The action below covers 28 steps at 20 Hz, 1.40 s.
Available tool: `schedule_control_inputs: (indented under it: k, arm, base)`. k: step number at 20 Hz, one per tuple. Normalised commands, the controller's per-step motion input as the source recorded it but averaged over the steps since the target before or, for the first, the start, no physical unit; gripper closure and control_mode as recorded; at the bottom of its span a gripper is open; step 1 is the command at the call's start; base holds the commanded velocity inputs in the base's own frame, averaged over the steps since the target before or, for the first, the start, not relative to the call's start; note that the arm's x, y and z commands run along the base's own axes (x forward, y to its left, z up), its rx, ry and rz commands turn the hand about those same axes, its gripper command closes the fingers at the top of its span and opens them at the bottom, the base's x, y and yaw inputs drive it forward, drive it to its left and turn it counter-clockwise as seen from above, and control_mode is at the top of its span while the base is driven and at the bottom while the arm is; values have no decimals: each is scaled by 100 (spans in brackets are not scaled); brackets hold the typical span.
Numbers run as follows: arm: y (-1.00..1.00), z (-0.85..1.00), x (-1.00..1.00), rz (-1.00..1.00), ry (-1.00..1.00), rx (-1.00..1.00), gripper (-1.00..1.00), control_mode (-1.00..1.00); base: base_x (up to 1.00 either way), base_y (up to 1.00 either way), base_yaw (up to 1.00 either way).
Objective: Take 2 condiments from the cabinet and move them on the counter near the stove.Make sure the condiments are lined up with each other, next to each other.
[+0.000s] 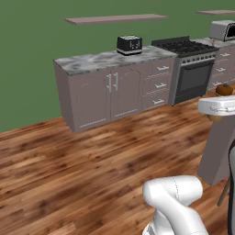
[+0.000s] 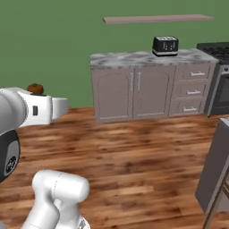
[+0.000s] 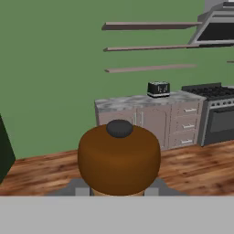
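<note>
One brown bottle point(image 3: 119, 160) sat clamped in the claw point(image 3: 118, 191) | desk point(image 3: 137, 101) carried just a toaster point(image 3: 158, 88) | stove point(image 3: 211, 91) beside it

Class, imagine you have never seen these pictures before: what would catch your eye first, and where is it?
First, the brown condiment bottle with a dark cap, close in the hand view, right above the fingers. Behind it, across the wooden floor, the marble counter carries a black toaster beside the black stove, against a green wall.

Toaster point(image 1: 129, 45) on counter point(image 1: 92, 60), left of stove point(image 1: 188, 48); bottle point(image 3: 119, 157) between fingers.
</note>
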Motion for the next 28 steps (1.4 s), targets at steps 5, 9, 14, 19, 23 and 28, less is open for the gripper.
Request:
schedule_control_inputs:
  k: [5, 9, 14, 19, 23, 28]
  arm:
    - [0, 0, 0, 0, 0, 0, 100, 100]
    - [0, 0, 0, 0, 0, 0, 100, 100]
    - [0, 0, 0, 0, 0, 0, 100, 100]
    - [0, 0, 0, 0, 0, 0, 100, 100]
    - [0, 0, 0, 0, 0, 0, 100, 100]
    - [0, 0, 0, 0, 0, 0, 100, 100]
  base:
    - [98, 56, -58]
    - [42, 33, -83]
    - [41, 41, -77]
    - [60, 65, -66]
    - [62, 100, -42]
    - [67, 100, -34]
